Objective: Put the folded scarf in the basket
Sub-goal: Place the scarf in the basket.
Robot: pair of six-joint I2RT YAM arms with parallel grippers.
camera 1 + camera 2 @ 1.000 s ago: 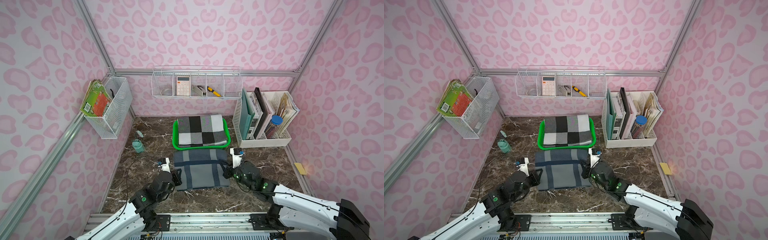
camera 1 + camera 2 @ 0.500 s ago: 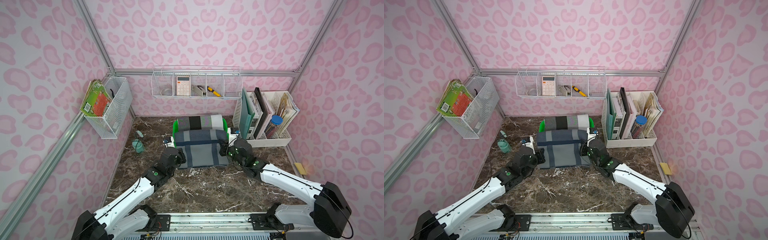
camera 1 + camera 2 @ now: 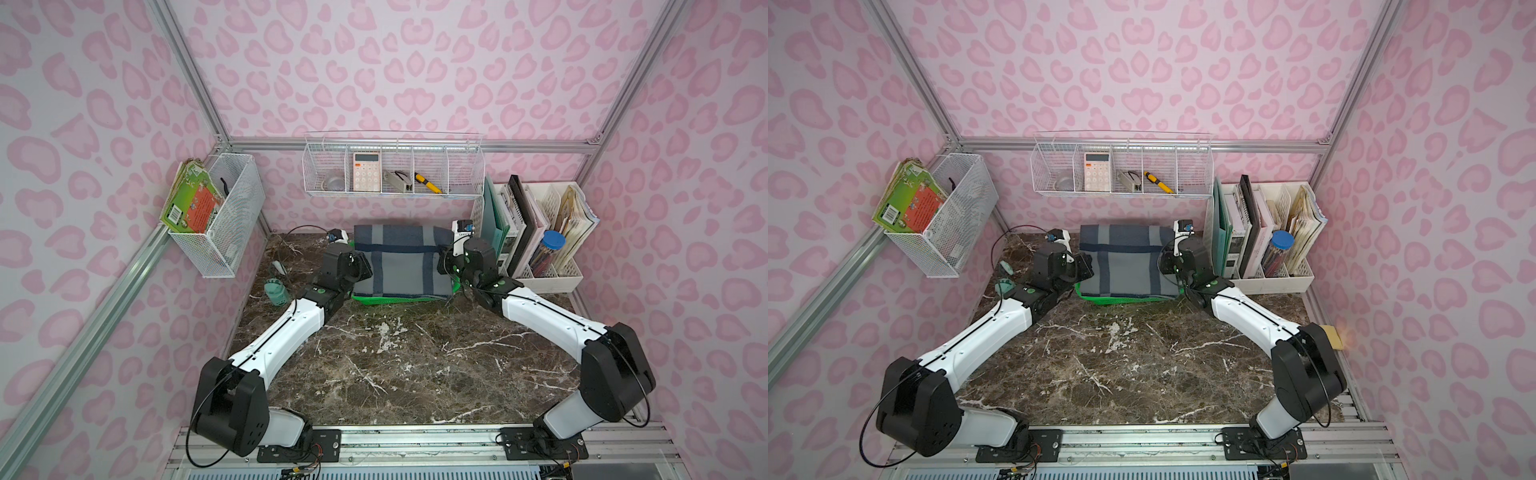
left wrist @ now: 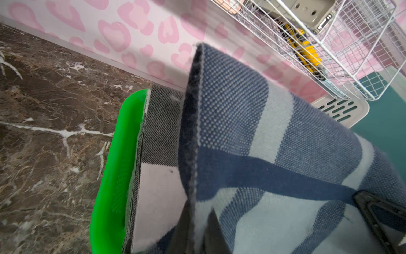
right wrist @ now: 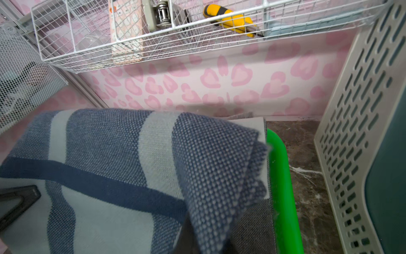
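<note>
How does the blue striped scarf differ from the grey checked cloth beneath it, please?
The blue scarf has navy stripes; the grey cloth has grey and white blocks. The blue scarf is held up at both ends by shut jaws; the grey cloth lies flat in the basket. Both are folded knits.

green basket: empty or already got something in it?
Not empty. The left wrist view shows a folded black-and-white checked cloth lying inside the green basket, beneath the blue striped scarf held over it.

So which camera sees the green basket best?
The left wrist view: the green basket's short end wall shows close up. The right wrist view shows the opposite rim; in both top views the blue scarf hides all but its front edge.
</note>
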